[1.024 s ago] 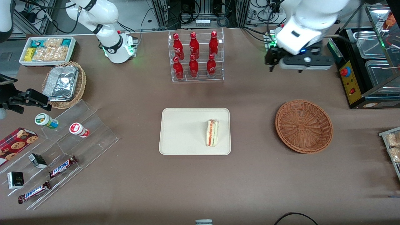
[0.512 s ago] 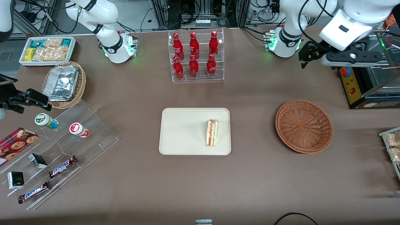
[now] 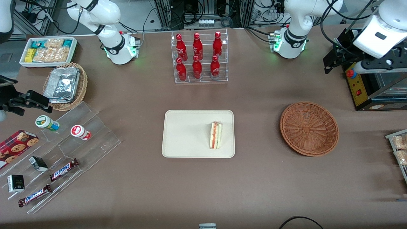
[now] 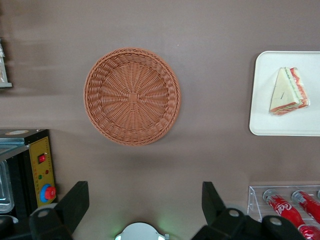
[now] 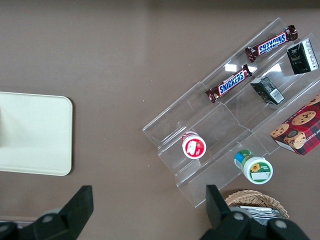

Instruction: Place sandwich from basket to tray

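Observation:
The sandwich (image 3: 216, 135) lies on the cream tray (image 3: 184, 133), at the tray's end nearest the basket. It also shows in the left wrist view (image 4: 287, 91) on the tray (image 4: 280, 125). The reddish-brown wicker basket (image 3: 309, 128) sits beside the tray toward the working arm's end and holds nothing; it also shows in the left wrist view (image 4: 132, 96). My left gripper (image 3: 331, 60) is open and empty. It hangs high over the table, farther from the front camera than the basket, next to a black machine. In its own view the gripper (image 4: 142, 200) holds nothing between its fingers.
A clear rack of red bottles (image 3: 198, 57) stands farther back than the tray. The black machine with a red button (image 3: 359, 82) stands at the working arm's end. An acrylic shelf of snacks (image 3: 63, 152), a tan basket of foil containers (image 3: 65, 86) and a white snack bin (image 3: 47, 51) lie toward the parked arm's end.
My left gripper has swung sideways from above the table near its base toward the black machine at the working arm's end. The sandwich, tray and basket have not moved.

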